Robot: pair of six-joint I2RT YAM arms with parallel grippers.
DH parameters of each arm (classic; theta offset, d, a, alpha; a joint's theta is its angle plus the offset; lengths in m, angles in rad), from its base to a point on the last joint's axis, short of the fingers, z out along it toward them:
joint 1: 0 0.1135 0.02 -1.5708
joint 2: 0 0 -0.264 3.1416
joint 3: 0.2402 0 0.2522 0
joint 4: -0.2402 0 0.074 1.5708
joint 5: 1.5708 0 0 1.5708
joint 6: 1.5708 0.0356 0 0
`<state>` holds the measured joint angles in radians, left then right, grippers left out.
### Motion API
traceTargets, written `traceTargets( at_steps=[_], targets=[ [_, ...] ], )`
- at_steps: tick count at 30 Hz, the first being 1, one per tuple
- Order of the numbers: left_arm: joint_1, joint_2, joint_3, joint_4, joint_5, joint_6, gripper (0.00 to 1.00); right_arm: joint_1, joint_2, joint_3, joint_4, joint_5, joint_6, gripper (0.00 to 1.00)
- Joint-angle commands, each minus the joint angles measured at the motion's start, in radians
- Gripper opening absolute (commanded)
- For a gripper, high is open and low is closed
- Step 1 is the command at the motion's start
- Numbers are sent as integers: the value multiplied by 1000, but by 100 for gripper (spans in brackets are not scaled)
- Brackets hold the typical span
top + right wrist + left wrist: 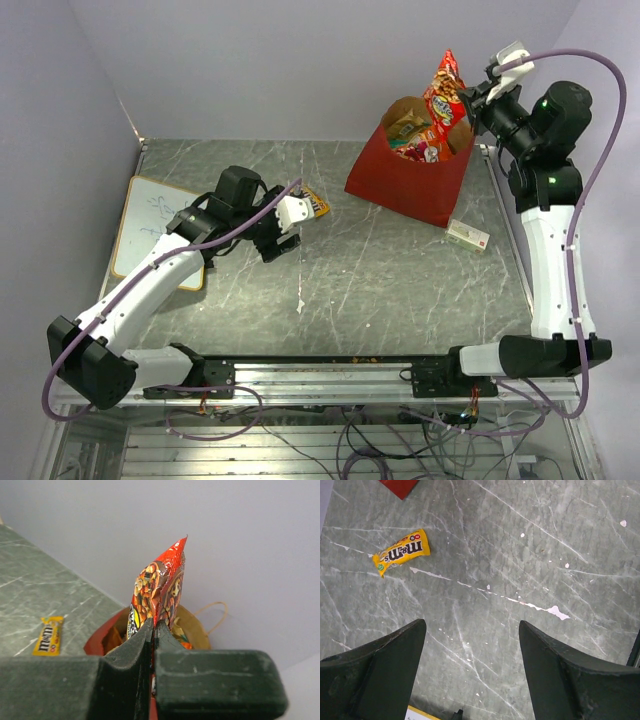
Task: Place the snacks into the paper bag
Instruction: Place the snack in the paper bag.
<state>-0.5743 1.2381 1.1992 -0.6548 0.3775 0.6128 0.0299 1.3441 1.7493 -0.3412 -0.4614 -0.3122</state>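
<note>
- The bag (405, 180) stood open on the counter (380, 290), with several packets showing inside it.
- The right end effector (153, 626) was clamped on a red packet (159, 587), pinching it midway up one side edge. The packet stood upright over the bag's mouth, and its lower end seemed to be within the rim.
- That packet looked light and crinkly, with slick film. A pinch on an edge or seam suited it, and it would likely slump into the bag once let go.
- The left end effector (472, 625) was spread wide and empty, hovering above the counter on the side of the bag away from the right arm.
- A yellow M&M's pack (401, 552) lay flat on the counter near the bag's corner, apart from the left fingers.
- By its look, the pack was small, thin and light, and soft with loose candy inside. Lying flat, it offered little height, so a grasp across its narrow width, with the fingers pressed down to the counter, seemed best.
- A white box (467, 235) lay just beside the bag's other side, untouched.
</note>
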Motion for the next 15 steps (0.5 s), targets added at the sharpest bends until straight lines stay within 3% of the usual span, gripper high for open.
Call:
traceTargets(
  at_steps=[1,8,15],
  targets=[
    [-6,-18,-8,22,-5,-2,86,-49,37,24,85,72,-2,0],
    [-7,-14,-12,34,-8,-4,86,-132,149,44,83,-5,-7,0],
    [-7,-7,-14,42,-3,-8,86,-147,282,77,83,-92,89,0]
  ],
)
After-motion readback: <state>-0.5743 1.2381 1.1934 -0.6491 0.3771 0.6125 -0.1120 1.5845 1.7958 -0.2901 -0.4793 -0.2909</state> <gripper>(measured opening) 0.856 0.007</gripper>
